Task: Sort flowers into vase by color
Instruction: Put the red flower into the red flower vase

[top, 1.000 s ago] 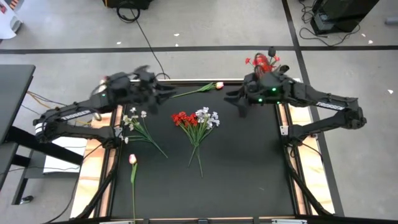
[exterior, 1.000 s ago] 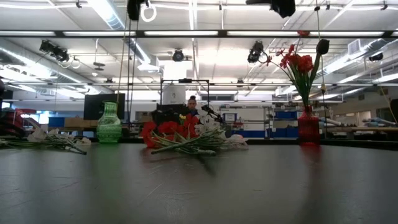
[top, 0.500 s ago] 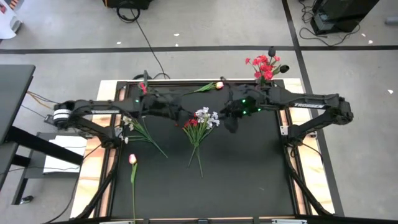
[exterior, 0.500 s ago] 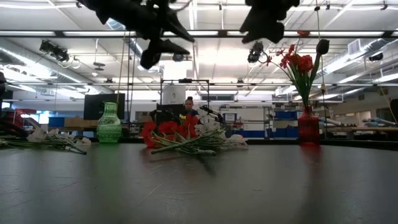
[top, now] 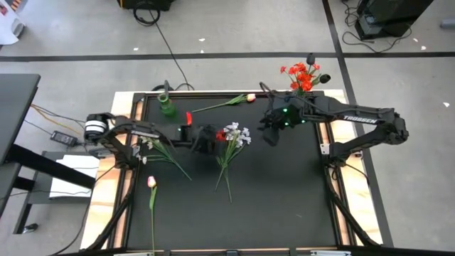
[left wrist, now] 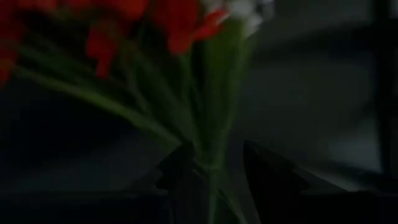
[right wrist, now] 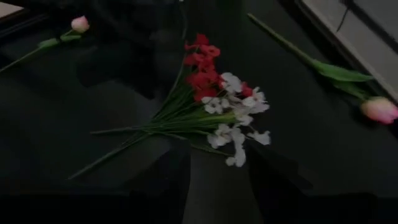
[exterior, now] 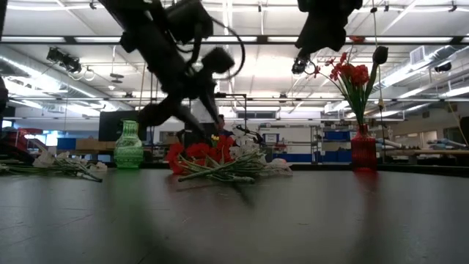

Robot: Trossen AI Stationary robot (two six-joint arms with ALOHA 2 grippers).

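Table (top: 284, 185) dark, both arms reaching in over the far half.

Left gripper (top: 207, 139): stretched out to table centre, low over the bloom end of the mixed bunch (top: 227, 153). In the left wrist view, fingers (left wrist: 180, 180) parted, one on each side of the green stems (left wrist: 211, 134), with a gap showing beside the stems. Released, not clamped. Whether the fingers touch the stems: cannot tell. Red blooms (right wrist: 200, 62) just ahead of the fingertips, mostly covered by the gripper from above.

Right gripper (top: 270, 135): raised above the table, just right of the same bunch, well clear of it in the low view. Fingers (right wrist: 168, 180) spread, nothing between them.

Task items:
- Mixed bunch lying flat at table centre, white blooms (top: 237, 132) on its right side, stems running toward the near edge.
- White bunch (top: 151, 139) flat near the left edge, apart from the mixed bunch.
- Pink bud (top: 250, 97) on its stem along the far edge, between the two vases.
- Second pink bud (top: 151, 182) at near left, stem pointing to the near edge.
- Red vase (exterior: 363, 150) upright at far right corner, red flowers (top: 301, 75) standing in it.
- Green vase (top: 167, 108) upright at far left, no flowers seen in it.
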